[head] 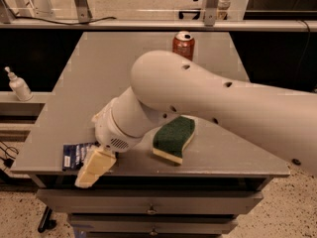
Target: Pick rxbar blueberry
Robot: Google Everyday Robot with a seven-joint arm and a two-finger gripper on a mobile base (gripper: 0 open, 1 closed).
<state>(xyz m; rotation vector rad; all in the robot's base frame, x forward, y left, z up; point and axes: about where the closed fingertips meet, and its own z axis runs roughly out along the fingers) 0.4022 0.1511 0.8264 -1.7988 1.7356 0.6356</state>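
The rxbar blueberry (75, 155) is a flat dark-blue wrapper with white lettering, lying at the front left corner of the grey table (99, 78). Its right part is hidden behind my gripper. My gripper (95, 166) hangs from the big white arm, right over the bar's right end at the table's front edge. One cream-coloured finger (94, 168) shows, pointing down past the edge.
A green-and-yellow sponge (173, 139) lies right of my wrist near the front edge. A red soda can (183, 44) stands at the back of the table. A white pump bottle (19, 85) stands on a low shelf to the left. Drawers sit under the tabletop.
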